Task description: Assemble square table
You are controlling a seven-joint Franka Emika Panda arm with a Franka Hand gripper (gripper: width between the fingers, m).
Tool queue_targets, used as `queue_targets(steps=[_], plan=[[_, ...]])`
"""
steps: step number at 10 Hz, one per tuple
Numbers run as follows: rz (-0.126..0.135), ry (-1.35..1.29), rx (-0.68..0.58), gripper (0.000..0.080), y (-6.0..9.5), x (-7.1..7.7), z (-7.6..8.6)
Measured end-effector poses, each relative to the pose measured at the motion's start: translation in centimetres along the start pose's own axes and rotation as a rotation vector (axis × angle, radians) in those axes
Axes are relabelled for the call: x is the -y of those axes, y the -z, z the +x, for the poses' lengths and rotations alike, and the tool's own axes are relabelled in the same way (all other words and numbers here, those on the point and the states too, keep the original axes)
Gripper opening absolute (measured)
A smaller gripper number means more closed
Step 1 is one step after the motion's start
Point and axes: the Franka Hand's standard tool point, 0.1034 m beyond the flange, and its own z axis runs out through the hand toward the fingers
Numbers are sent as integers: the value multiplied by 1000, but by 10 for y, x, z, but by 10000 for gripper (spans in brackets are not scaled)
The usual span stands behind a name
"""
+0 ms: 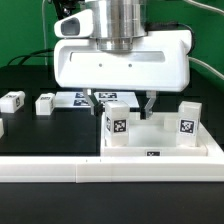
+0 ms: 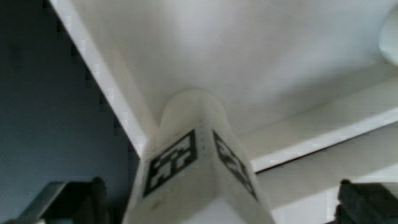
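Note:
The square table slab (image 1: 160, 143) lies flat at the exterior view's lower right, rim up. Two tagged white legs stand upright on it, one at the near left corner (image 1: 117, 126) and one at the right corner (image 1: 187, 120). My gripper (image 1: 121, 100) hangs open just above the left leg, with a dark finger on each side. In the wrist view that leg (image 2: 187, 160) stands between the two fingers (image 2: 71, 200), with a gap on both sides. The slab (image 2: 267, 60) fills the view behind it. Two loose legs (image 1: 45, 103) (image 1: 12, 100) lie on the black table at the left.
The marker board (image 1: 72, 100) lies flat behind the gripper. The long white L-shaped rail (image 1: 110, 172) runs along the front edge, close to the slab. Another white part (image 1: 2, 127) shows at the exterior view's far left edge.

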Motion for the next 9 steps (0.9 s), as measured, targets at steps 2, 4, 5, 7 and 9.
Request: queue_targets(steps=[2,4,5,7,9], plan=[[-1,115,-1,649,0,-6,2],[-2,230,-3,649,1,-8,3],[-2,224,-3,504,1,-8,3],[-2,224,-3,288,0,-8,3],[-2,205,-3,288,0,-8,3]])
